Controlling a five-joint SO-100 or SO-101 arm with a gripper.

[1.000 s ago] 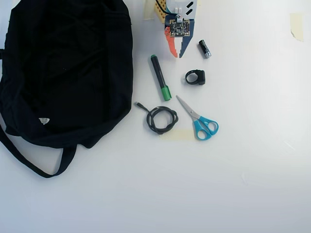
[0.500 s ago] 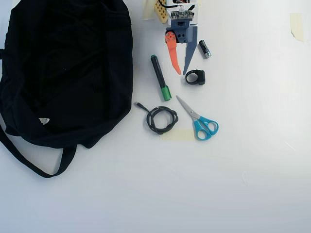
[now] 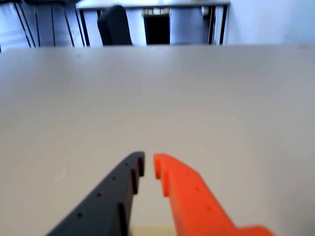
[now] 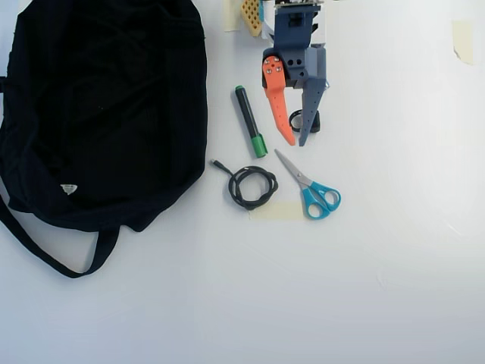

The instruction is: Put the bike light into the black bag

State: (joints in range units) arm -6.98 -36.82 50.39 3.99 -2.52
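One white table (image 4: 394, 288), office furniture behind; gripper (image 4: 296, 142) narrowly parted, empty, over bike light (image 4: 312, 121).

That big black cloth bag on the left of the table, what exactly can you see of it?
In the overhead view, the large black soft fabric bag lies slumped flat on the white table, filling the upper left. Its cloth looks matte and creased. A small white label sits near its lower edge, and a long black strap loops out below it. Nothing touches it; whether its opening is open cannot be told.
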